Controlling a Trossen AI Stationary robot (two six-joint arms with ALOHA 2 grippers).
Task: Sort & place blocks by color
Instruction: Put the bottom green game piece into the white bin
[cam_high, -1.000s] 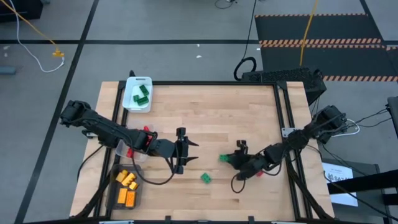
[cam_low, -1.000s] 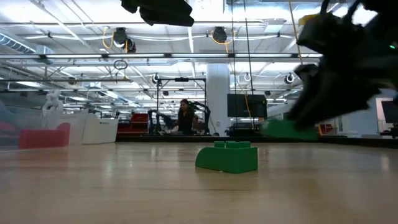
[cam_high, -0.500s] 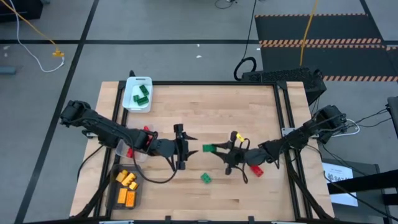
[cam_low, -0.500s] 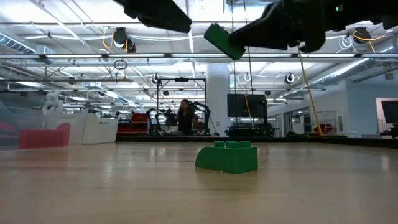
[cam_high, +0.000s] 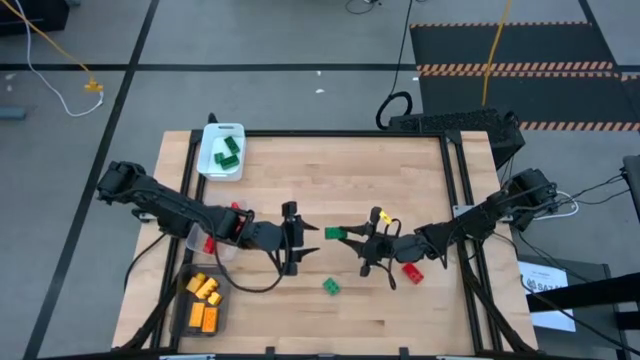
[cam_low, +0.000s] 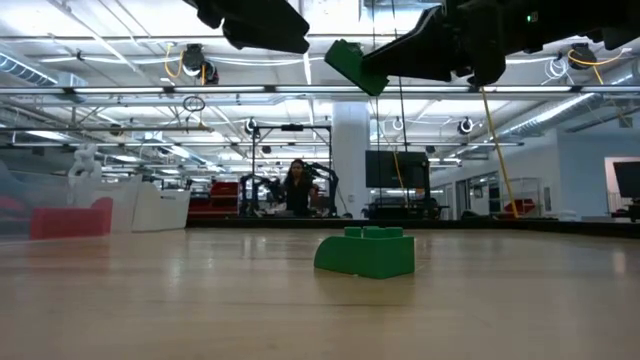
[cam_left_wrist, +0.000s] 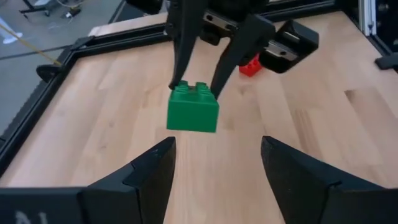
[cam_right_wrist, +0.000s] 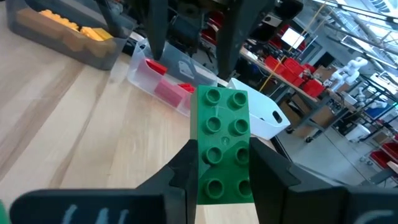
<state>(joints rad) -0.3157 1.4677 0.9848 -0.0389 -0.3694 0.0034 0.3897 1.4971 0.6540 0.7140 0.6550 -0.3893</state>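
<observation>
My right gripper (cam_high: 347, 237) hovers over the middle of the table, shut on a green studded block (cam_high: 334, 233). My left gripper (cam_high: 306, 241) faces it from the left, open, its fingers (cam_left_wrist: 155, 171) stopping just short of that block (cam_left_wrist: 193, 111) without touching it. A second green block (cam_high: 330, 286) lies flat on the table nearer the near edge, large in the low view (cam_low: 365, 251). A red block (cam_high: 411, 272) lies on the wood under the right arm. My right gripper pinches the green block by its two long sides (cam_right_wrist: 198, 163) between both fingers (cam_right_wrist: 184, 169). It comes level from the table's right, pointing left. The block's far end (cam_left_wrist: 193, 118) sticks out past the fingertips. It is lifted clear of the table (cam_low: 350, 65).
A white tray (cam_high: 222, 150) with green blocks sits at the far left corner. A clear tray (cam_high: 214, 241) with red blocks lies under the left arm. A dark tray (cam_high: 202, 301) with yellow and orange blocks is at the near left. A black frame (cam_high: 452, 180) edges the table.
My right gripper has risen from low over the table and moved left toward the left gripper, carrying the green block up off the table level. The red block that its arm covered now shows. The loose green block has stayed put.
</observation>
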